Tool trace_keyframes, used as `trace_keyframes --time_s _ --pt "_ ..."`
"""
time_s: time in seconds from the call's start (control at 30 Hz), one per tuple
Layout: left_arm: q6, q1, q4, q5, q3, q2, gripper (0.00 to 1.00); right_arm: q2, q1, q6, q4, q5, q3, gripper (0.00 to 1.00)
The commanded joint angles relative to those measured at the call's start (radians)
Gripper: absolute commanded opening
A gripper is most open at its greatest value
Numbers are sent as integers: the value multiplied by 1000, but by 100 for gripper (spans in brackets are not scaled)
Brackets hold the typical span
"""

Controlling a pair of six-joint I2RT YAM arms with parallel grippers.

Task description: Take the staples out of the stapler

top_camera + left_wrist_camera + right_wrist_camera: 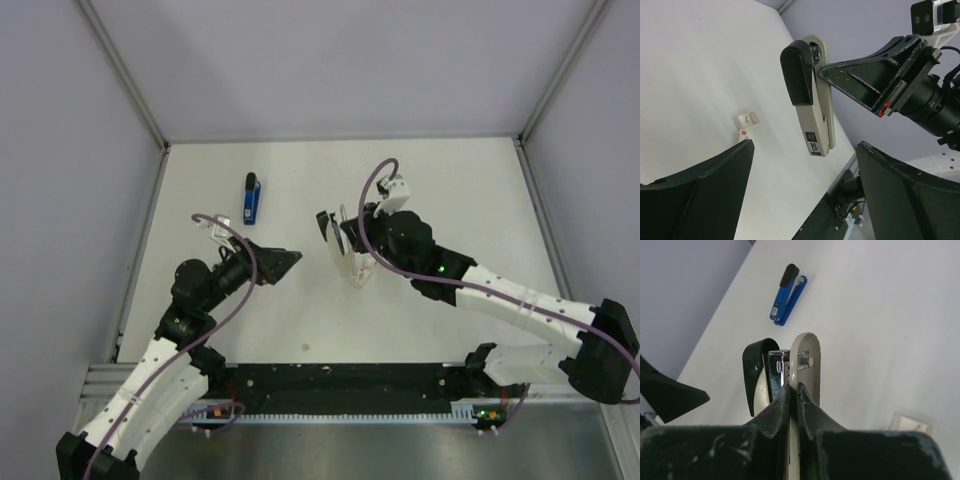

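A small blue stapler [251, 198] with a black end lies flat on the white table at the back left, also in the right wrist view [787, 295]; no gripper touches it. A larger beige stapler [812, 100] with a black cap is pinched by its base plate [805, 347] in my right gripper [794, 386], which is shut on it near the table's middle [350, 243]. A chrome rail [776, 367] shows between cap and base; no staples show. My left gripper [805, 167] stands open, empty, facing the beige stapler from the left [296, 258].
A small whitish block [746, 121] with a red mark lies on the table near the beige stapler, and shows at the right wrist view's lower right [910, 424]. Grey walls [60, 150] enclose the table. A black rail [340, 385] runs along the near edge.
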Motion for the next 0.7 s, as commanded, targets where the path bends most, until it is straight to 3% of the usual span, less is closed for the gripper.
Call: trace_keyframes --time_s 0.0,0.27,0.67 --pt "-179 -3 244 82 -33 14 89 -118 -1 -43 78 -98 29 0" --pt "-282 -14 417 110 -46 125 84 -144 61 -63 32 -147 103 0" --pt "-292 -56 486 79 -53 180 82 -66 132 -66 35 -156 161 0"
